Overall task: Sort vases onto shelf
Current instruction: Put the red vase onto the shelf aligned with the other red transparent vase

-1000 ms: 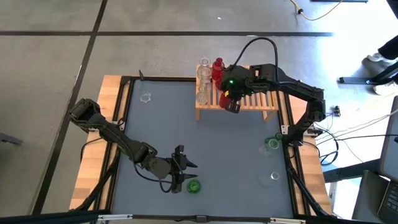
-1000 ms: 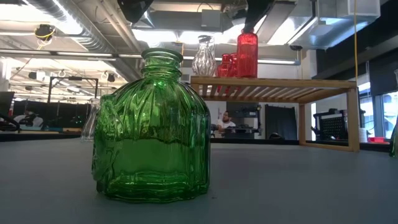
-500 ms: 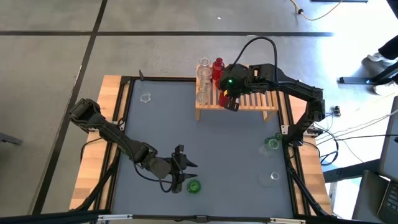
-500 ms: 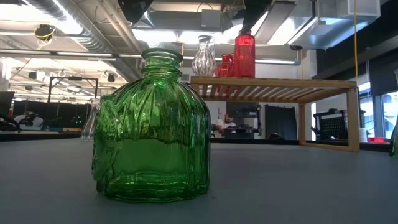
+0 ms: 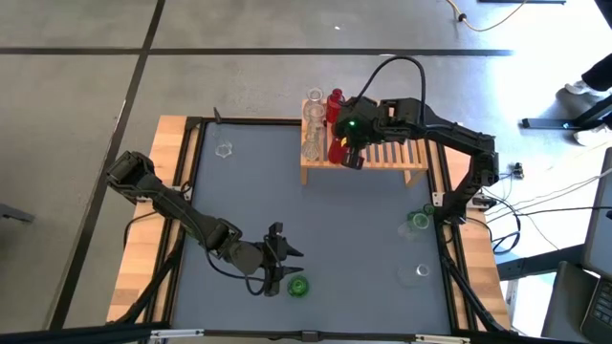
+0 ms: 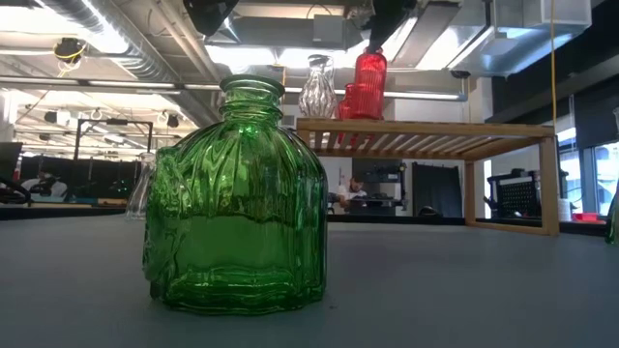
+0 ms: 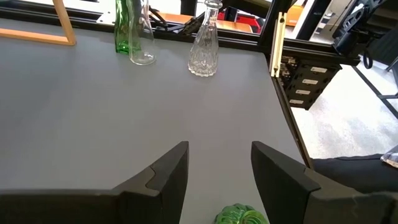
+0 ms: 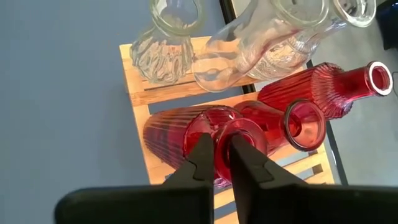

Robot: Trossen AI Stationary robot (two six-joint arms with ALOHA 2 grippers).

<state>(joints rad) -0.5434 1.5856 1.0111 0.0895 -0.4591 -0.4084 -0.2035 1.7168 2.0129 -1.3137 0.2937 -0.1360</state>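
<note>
Your right gripper [image 8: 222, 155] is pinching a red vase [image 8: 180, 140] by its rim over the shelf [image 5: 382, 158], crowded by red and clear vases. Your left gripper [image 7: 217, 171] is resting spread beside a green vase [image 5: 297, 286].

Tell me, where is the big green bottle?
The green vase stands on the table's near edge, left of centre in the high view, right beside the left gripper, whose open fingers sit around nothing.

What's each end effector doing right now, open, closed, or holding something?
Left end effector: open, empty, just above the green vase on the table.
Right end effector: closed on the neck of a red vase over the shelf.
</note>
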